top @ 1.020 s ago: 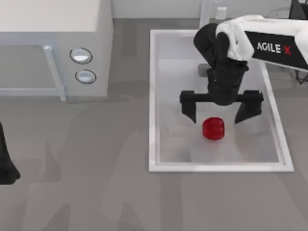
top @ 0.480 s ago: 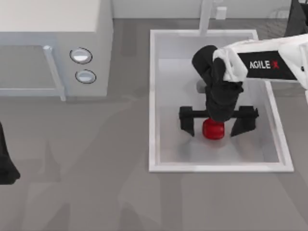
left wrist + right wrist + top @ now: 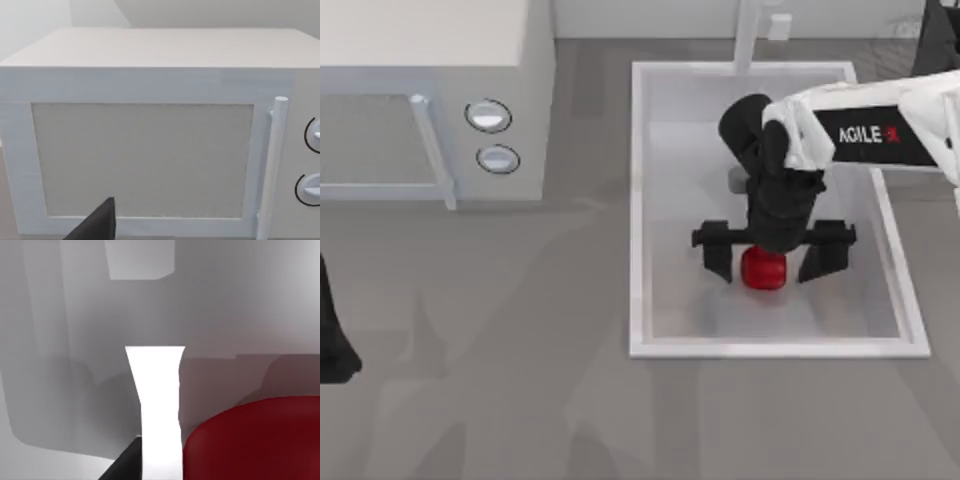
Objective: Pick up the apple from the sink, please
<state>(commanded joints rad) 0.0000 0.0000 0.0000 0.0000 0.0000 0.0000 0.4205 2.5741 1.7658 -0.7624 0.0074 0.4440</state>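
The red apple (image 3: 764,273) lies on the pale floor of the white sink (image 3: 638,200), toward its front half. My right gripper (image 3: 767,264) hangs low over it, open, with one black finger on either side of the fruit and a small gap at each; the wrist hides the apple's far part. In the right wrist view the apple (image 3: 255,440) looms large and close beside a black finger (image 3: 122,465). My left arm (image 3: 332,335) is parked at the table's left edge.
A white microwave (image 3: 430,100) with two round knobs stands at the back left, and its door (image 3: 142,160) faces the left wrist camera. The white faucet post (image 3: 748,30) rises behind the sink. Open grey tabletop lies between microwave and sink.
My right gripper has dropped from behind the apple to straddle it. Over the last half second its fingers have drawn in slightly toward the fruit. The left arm has not moved.
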